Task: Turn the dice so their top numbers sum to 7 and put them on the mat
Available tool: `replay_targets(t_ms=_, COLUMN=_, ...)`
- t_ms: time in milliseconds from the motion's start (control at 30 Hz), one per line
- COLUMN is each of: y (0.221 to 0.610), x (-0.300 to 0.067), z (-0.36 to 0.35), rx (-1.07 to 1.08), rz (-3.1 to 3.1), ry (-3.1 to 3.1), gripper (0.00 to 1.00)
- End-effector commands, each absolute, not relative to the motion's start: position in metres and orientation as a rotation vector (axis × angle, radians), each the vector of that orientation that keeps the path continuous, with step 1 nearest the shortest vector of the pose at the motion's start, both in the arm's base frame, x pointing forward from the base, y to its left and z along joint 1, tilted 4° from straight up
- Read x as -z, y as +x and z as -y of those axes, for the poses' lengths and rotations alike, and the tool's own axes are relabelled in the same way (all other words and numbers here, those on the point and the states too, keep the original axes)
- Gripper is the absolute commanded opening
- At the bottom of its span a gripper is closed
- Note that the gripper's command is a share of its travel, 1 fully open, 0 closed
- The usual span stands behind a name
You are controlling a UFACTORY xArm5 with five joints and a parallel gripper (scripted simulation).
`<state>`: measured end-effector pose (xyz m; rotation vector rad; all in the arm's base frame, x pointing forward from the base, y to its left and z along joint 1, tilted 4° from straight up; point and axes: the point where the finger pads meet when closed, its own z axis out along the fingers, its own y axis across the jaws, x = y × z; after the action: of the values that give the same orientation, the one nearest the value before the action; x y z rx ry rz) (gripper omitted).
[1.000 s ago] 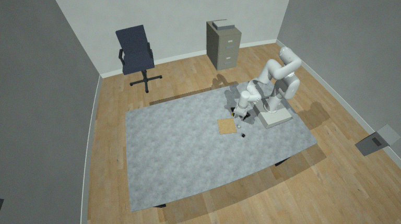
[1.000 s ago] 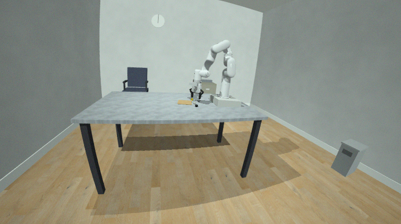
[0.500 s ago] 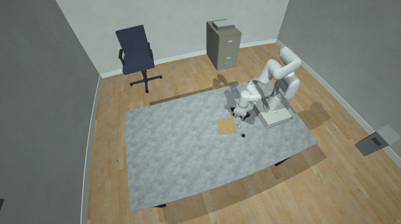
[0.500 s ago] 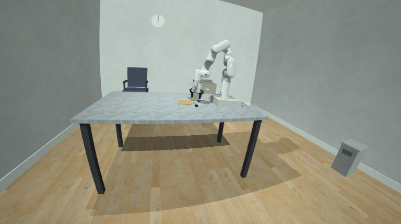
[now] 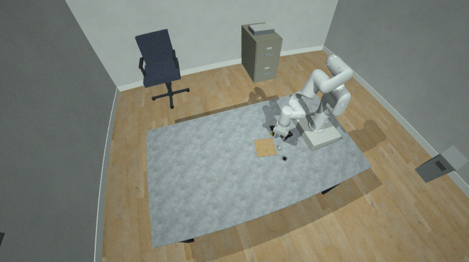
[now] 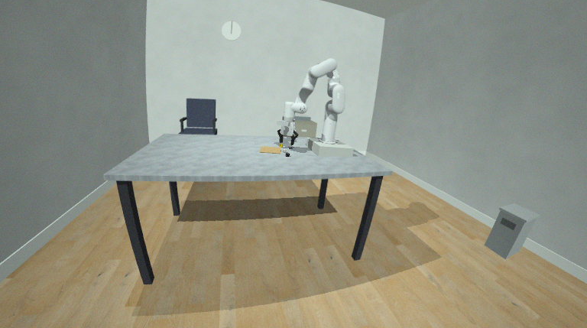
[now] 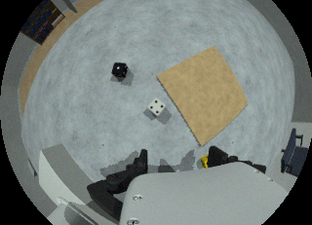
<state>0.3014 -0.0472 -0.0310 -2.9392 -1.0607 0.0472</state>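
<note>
The tan mat (image 5: 265,147) (image 6: 270,150) (image 7: 202,95) lies on the table with no die on it. The white die (image 5: 279,148) (image 6: 284,150) (image 7: 156,107) sits just off the mat's edge, with four pips on top. The black die (image 5: 284,158) (image 6: 287,154) (image 7: 119,69) is farther out on the same side; one pip seems to show on top. The yellow die (image 6: 281,145) (image 7: 205,161) is off the mat, partly hidden by one finger in the wrist view; its top is unreadable. My gripper (image 5: 279,137) (image 6: 286,143) (image 7: 179,158) is open, low over the table, that finger close to the yellow die.
The robot's pale base block (image 5: 319,137) (image 6: 332,148) stands on the table (image 5: 207,176) (image 6: 194,160), to the right of the gripper in the top and exterior views. An office chair (image 5: 157,58) and a filing cabinet (image 5: 261,53) stand on the floor beyond the table.
</note>
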Motion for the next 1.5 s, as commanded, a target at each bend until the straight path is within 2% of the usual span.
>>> replay_targets(t_ms=0, y=0.303, x=0.03, z=0.046, rx=-0.043, rz=1.061, ry=-2.941, gripper=1.0)
replay_targets(t_ms=633, y=0.31, x=0.033, z=-0.035, rx=-0.041, rz=1.064, ry=-2.949, gripper=1.0)
replay_targets(t_ms=1467, y=0.31, x=0.033, z=-0.038, rx=-0.041, rz=1.065, ry=-2.949, gripper=1.0)
